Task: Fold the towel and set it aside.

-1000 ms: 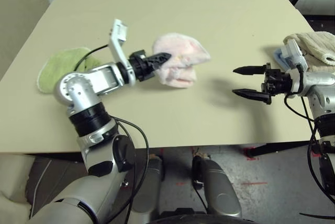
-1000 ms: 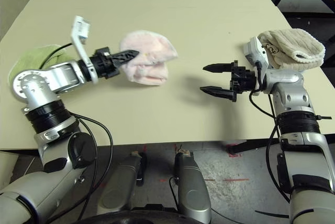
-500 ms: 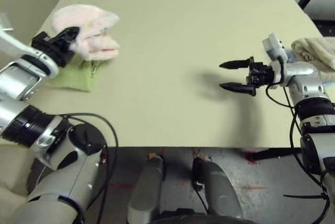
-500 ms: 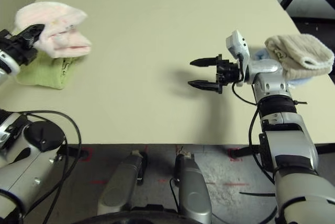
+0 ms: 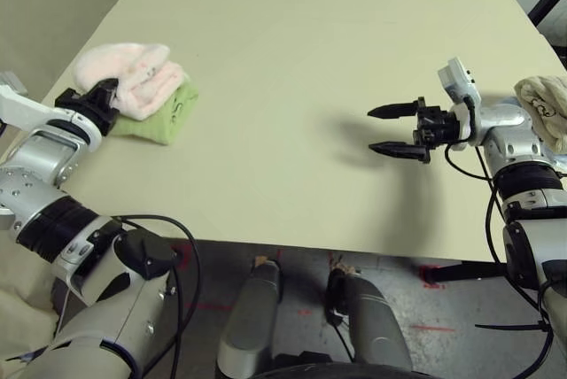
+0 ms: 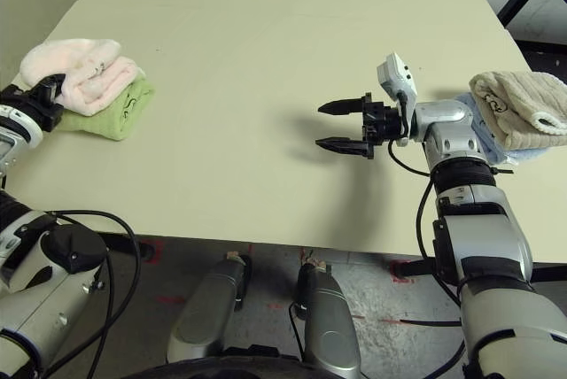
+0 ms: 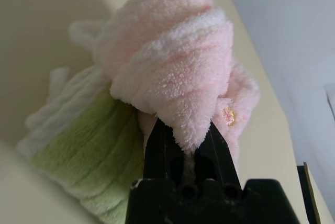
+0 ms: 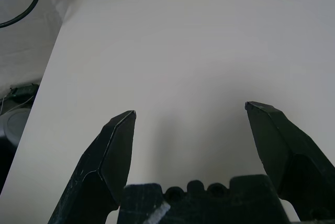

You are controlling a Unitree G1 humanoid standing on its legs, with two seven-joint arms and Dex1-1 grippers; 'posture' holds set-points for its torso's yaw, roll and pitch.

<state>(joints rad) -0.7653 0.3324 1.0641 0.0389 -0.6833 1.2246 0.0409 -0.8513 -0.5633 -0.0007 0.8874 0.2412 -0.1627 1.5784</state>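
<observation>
The towel, pale pink and bundled into a soft folded roll, lies on top of a folded light green towel near the left edge of the tabletop. In the left wrist view its plush folds bulge just past the fingers, with the green terry showing underneath and a small yellowish motif on one pink fold. The left end effector is clamped on the near end of the towel, its two black fingers pressed close together with pink cloth pinched between them; the silver left forearm reaches in from the table's left side. Well apart from this, over the bare middle-right of the tabletop, the right end effector points toward the left with its two fingers spread wide and nothing between them; it casts a soft shadow on the surface below. The right wrist view looks between those spread fingers across the pale tabletop to the green towel at the far side. Behind the right forearm, at the right edge of the tabletop, a beige towel sits on top of a blue towel.
</observation>
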